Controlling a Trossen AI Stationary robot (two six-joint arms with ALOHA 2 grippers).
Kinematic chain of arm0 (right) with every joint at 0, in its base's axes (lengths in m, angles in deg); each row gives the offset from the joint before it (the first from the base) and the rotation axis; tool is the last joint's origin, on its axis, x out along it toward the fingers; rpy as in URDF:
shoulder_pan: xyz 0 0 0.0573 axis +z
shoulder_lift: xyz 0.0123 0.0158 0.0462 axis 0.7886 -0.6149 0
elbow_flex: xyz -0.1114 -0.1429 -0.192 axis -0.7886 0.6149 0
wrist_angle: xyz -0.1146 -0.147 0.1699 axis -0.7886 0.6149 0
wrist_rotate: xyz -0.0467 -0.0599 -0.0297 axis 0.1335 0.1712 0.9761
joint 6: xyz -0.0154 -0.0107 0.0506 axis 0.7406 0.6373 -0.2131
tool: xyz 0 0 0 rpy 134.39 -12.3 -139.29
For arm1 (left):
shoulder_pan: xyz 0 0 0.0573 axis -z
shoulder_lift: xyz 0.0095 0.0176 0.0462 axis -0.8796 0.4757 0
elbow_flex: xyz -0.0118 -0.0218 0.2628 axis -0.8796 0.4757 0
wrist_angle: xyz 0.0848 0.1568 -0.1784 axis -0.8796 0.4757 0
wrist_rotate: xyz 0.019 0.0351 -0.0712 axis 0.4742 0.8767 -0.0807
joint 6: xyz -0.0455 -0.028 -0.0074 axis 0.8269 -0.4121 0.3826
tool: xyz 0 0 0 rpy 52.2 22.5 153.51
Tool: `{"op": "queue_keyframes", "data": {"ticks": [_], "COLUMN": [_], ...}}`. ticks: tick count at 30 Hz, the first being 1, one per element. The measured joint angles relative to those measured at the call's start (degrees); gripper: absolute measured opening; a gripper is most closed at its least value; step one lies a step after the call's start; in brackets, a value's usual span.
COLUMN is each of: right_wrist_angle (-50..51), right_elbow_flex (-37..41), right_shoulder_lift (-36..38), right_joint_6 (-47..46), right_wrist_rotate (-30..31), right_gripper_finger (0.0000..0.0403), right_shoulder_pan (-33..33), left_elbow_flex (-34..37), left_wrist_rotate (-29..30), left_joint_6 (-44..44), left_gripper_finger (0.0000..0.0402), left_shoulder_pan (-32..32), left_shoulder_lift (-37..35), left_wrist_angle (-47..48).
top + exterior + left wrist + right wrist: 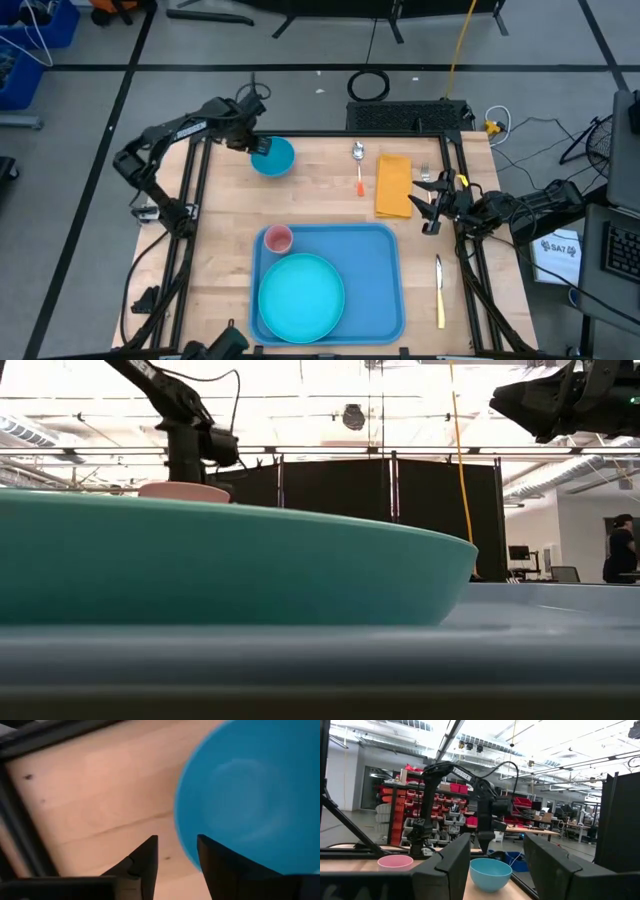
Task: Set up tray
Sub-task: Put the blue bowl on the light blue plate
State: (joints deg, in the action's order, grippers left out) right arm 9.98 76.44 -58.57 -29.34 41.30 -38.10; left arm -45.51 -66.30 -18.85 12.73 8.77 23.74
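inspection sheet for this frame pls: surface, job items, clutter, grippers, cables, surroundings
Surface: wooden table, framed by black rails.
Job's things: tray at the near edge, holding teal plate and pink cup.
Also job's things, not clutter: blue bowl, spoon, napkin, fork, knife, all off the tray.
Grippers: left gripper open at the bowl's rim; right gripper open beside the napkin.
Cables: coiled black cable on the floor.
Surroundings: person far back.

Red parts bins line shelves beneath bright ceiling lights.
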Motion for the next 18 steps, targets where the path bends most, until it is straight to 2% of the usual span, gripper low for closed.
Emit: {"op": "queue_keyframes", "data": {"ticks": [18], "right_wrist_angle": [0.6], "right_elbow_flex": [0.0], "right_shoulder_lift": [0.0], "right_joint_6": [0.0], "right_wrist_rotate": [0.0], "right_gripper_finger": [0.0173], "right_shoulder_pan": [0.0], "left_elbow_flex": [0.0], "left_wrist_rotate": [-4.3], "left_joint_6": [-1.8], "left_gripper_finger": [0.0140], "left_shoulder_pan": [-0.1], "left_shoulder_lift": [7.8], "left_wrist_angle": [-3.1]}}
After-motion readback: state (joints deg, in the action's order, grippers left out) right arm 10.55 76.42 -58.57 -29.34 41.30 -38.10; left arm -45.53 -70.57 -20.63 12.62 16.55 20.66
